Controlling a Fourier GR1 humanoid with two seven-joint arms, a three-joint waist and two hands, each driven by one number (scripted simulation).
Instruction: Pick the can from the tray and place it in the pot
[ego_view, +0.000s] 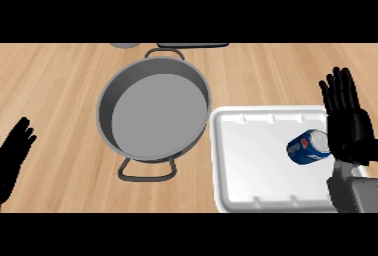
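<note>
The blue can (310, 146) stands upright in the white tray (244, 165), just beside my right hand (347, 117), whose fingers are straight and hold nothing. I judge it light, stiff and smooth, so it may tip; I would take it around the middle of its body.

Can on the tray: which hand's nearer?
Right. The right hand is open, right beside the blue can on the white tray. The left hand rests open at the far left edge.
</note>
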